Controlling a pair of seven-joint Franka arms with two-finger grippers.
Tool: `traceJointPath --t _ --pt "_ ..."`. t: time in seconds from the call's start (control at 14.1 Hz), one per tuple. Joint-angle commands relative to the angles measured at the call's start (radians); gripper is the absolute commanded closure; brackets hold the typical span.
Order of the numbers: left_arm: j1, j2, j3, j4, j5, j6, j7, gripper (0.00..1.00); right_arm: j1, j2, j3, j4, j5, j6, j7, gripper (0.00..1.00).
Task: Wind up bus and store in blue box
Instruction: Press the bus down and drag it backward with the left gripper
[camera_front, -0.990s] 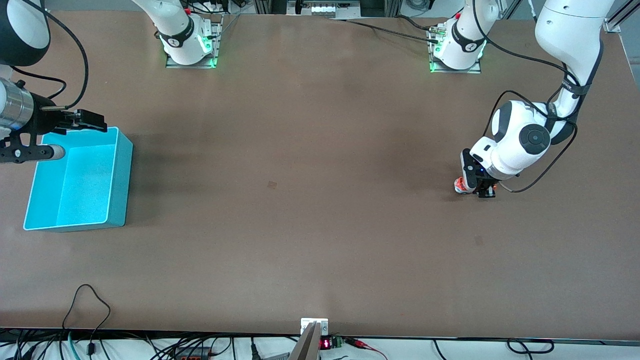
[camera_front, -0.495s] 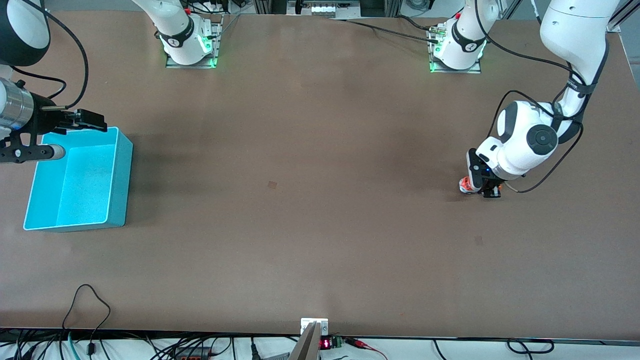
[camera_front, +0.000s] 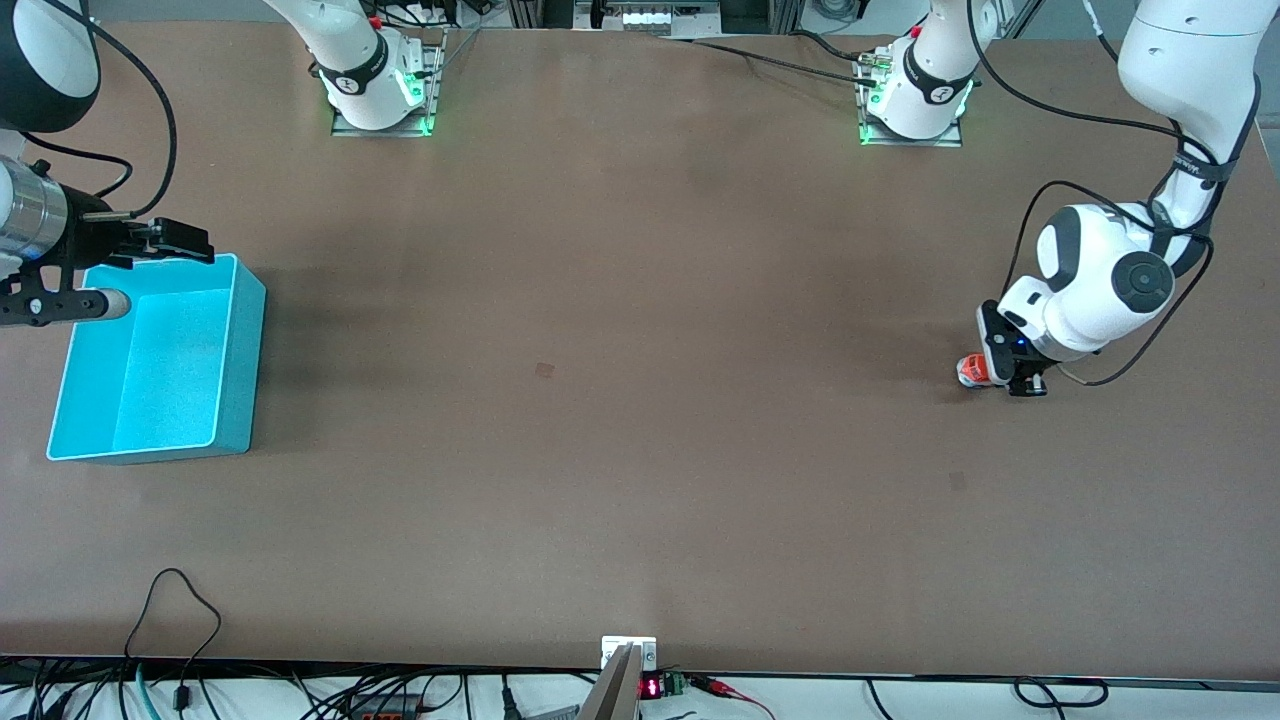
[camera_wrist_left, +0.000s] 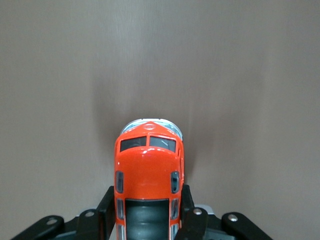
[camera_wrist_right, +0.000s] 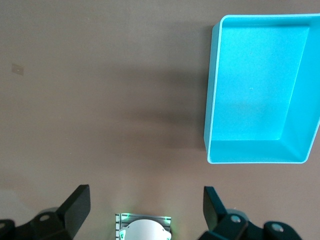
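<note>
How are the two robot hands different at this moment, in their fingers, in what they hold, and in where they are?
The left hand is shut on the orange bus, while the right hand is open and holds nothing. The left hand is low at the table, toward the left arm's end; the right hand hangs beside the blue box, toward the right arm's end. Both have two dark fingers.
</note>
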Motion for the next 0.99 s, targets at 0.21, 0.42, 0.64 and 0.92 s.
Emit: traceJointPath --t 0.21,0.42,0.64,0.92 --pt "0.143 0.152 0.001 0.088 0.039 0.010 0.222 0.72 -0.002 -0.003 0.004 0.002 -0.004 -0.013 -0.009 0.00" --pt "0.163 0.145 0.001 0.086 0.039 0.007 0.225 0.38 -0.002 -0.003 0.003 0.002 -0.004 -0.013 -0.009 0.00" --pt "0.166 0.088 -0.005 0.092 0.033 -0.080 0.215 0.00 -0.002 -0.004 0.003 0.002 -0.004 -0.013 -0.009 0.00" --pt "0.158 0.022 -0.011 0.095 0.033 -0.178 0.213 0.00 -0.001 -0.003 0.004 0.002 -0.004 -0.015 -0.009 0.00"
